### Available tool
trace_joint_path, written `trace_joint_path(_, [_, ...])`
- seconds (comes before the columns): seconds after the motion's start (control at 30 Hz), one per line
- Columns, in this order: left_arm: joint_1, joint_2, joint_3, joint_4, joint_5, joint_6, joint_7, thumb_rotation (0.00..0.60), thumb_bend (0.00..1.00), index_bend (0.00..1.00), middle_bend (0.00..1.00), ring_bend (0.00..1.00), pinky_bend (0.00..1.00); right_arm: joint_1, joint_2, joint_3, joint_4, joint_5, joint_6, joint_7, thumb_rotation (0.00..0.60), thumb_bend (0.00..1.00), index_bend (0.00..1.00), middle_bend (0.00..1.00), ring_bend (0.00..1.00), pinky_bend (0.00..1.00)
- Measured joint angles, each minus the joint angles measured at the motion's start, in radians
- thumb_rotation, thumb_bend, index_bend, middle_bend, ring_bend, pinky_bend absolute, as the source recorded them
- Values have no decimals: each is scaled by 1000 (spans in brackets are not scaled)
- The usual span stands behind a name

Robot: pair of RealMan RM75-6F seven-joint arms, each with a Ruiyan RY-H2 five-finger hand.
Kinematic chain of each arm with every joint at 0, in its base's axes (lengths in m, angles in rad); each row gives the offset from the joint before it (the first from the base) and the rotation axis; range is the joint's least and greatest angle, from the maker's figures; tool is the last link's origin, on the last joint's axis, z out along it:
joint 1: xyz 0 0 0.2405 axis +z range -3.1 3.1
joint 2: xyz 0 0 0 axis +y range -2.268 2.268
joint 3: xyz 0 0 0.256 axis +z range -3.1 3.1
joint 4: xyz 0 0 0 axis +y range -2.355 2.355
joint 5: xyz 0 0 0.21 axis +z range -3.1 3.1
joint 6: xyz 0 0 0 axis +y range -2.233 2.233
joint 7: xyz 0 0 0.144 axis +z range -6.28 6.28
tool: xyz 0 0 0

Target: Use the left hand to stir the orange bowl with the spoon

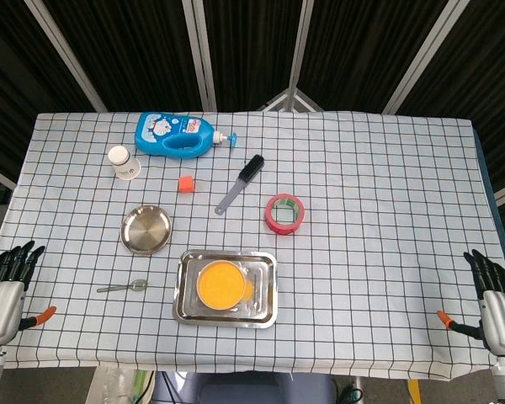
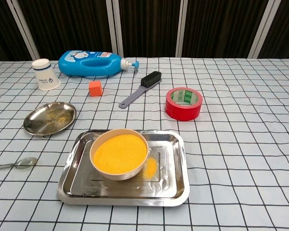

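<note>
Start of task: left hand [image 1: 7, 282] open, empty, at desk edge. Spoon [image 1: 124, 287] just right of it, untouched; orange bowl [image 1: 220, 284] further right in tray [image 1: 267, 296]. Next: reach, pinch handle.

One spoon [image 1: 123, 287], one orange bowl [image 1: 220, 284], one brush [image 1: 240, 183]

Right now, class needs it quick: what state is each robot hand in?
Left hand: open, holding nothing, at the table edge.
Right hand: open, holding nothing.
</note>
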Motion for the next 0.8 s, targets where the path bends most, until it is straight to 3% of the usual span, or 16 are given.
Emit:
trace_joint_path(0.47, [-12,4,5,-15,-22,-42,0,600,87,17,0,0,26,3,-2,-2,-4,3,-9,-9,600,202,0,0,0,0])
trace_joint_path(0.53, [-21,0,2,-19,-34,-60,2,600,109,89,0,0,26,3,-2,-2,-5,2,-8,-9,600,202,0,0,0,0])
trace_joint_path(0.63, [-36,-7,-5,-28,-65,-95,8,600,164,274,0,0,27,2,-2,-5,-6,-1,-7,-7,600,202,0,0,0,0])
trace_joint_path(0.8, [-81,-34,-34,-30,-158,-163,72,600,221,343,0,0,26,0,0,-6,-6,-3,-6,1,600,202,0,0,0,0])
